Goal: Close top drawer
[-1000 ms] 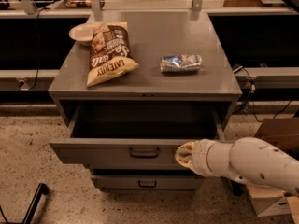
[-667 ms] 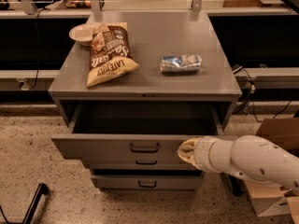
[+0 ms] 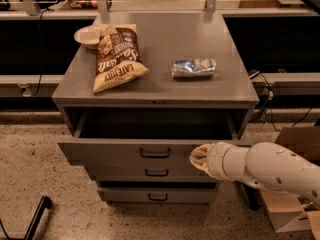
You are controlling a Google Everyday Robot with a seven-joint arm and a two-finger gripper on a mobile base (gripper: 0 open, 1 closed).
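The top drawer (image 3: pixel 115 153) of a grey metal cabinet stands part open, its flat front with a small dark pull handle (image 3: pixel 155 153) at the centre. Its inside is dark and looks empty. My gripper (image 3: pixel 199 157) comes in from the right on a thick white arm (image 3: pixel 265 168) and rests against the right part of the drawer front, right of the handle. Two lower drawers (image 3: pixel 157 172) sit below.
On the cabinet top (image 3: pixel 200 91) lie a brown chip bag (image 3: pixel 116 56), a small white bowl (image 3: pixel 88 35) and a crushed silver can (image 3: pixel 193 68). A cardboard box (image 3: pixel 295 204) stands on the floor at the right. Cables hang right of the cabinet. A black bar (image 3: pixel 35 219) is at bottom left.
The top drawer has slid inward toward the cabinet, with my gripper moving in along with its front.
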